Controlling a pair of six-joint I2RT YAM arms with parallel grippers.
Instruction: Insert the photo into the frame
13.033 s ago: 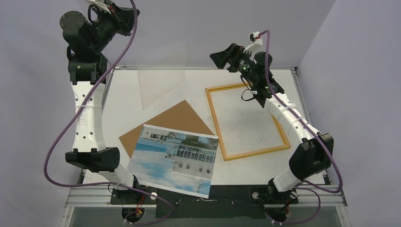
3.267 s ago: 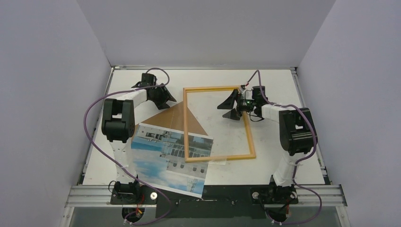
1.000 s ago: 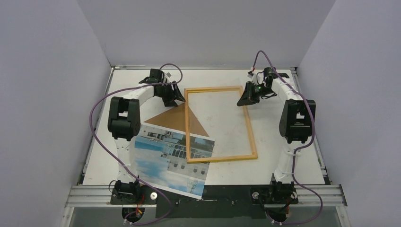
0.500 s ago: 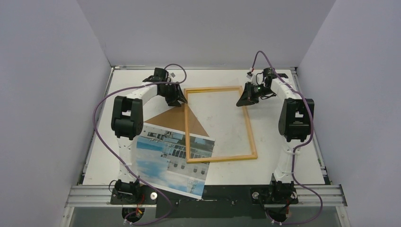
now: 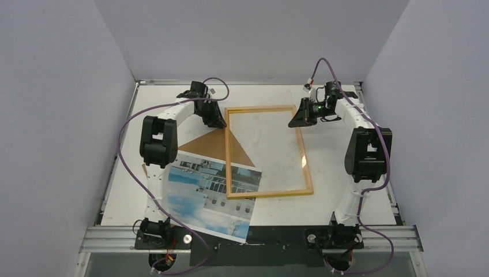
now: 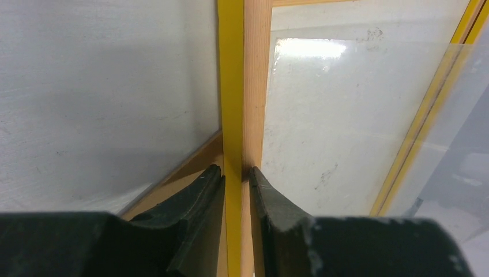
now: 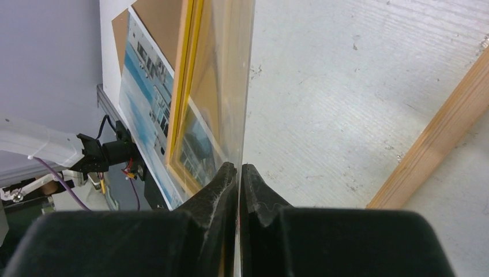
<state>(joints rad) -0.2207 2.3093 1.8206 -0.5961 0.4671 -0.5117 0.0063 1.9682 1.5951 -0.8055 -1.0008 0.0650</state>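
One frame (image 5: 228, 156) lay on the white table (image 5: 346, 173), wood-coloured side up, its left rail crossing one brown backing board (image 5: 210, 141) and the far right corner of the one photo (image 5: 190, 202). The photo lay flat and picture-up at the near left, partly over the board and reaching the table's near edge, with neither gripper touching it.

Both arms reached to the far end of the frame. The left gripper (image 6: 236, 173) straddled the left rail just short of the far-left corner. Its jaws were drawn narrow, with one finger (image 6: 196, 202) against the yellow edge and the other against the wood. The right gripper (image 7: 238, 167), near the far-right corner, was pinched tight on the edge of a single clear sheet (image 7: 233, 69). In the wrist view the sheet ran away edge-on from its fingers (image 7: 259, 196). From above, the sheet was faintly visible over the frame's opening.
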